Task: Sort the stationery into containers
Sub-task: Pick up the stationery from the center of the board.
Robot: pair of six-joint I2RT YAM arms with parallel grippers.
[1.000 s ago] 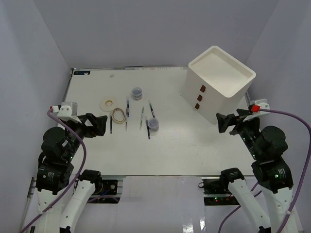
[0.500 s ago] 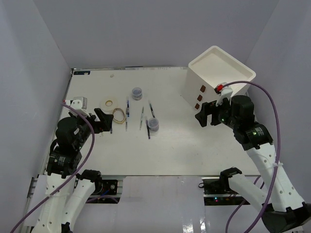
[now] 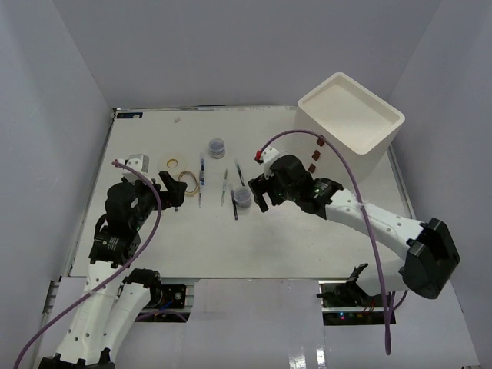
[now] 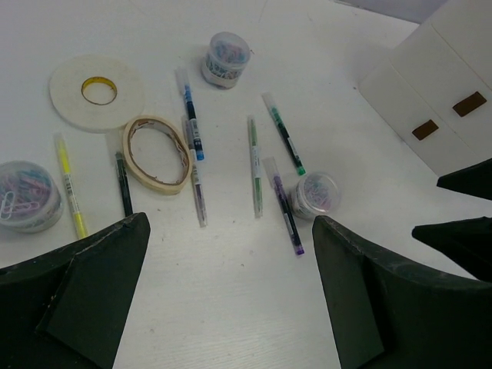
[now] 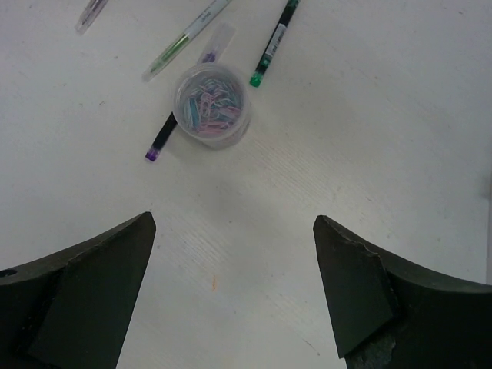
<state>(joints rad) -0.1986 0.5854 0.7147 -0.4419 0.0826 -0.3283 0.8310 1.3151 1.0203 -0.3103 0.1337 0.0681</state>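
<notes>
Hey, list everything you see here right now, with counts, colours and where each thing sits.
Pens: seven, blue, green, purple, yellow, dark, scattered mid-table.
Paper-clip jars: three, clear with coloured clips, among the pens.
Flat tape ring: one, white, left side of table.
Masking tape roll: one, tan, beside the ring.
Drawer box: one, white, brown handles, far right.
Table: one, white, under everything.
Left gripper: one, black, open, near the tapes.
Right gripper: one, black, open, beside a jar.
</notes>
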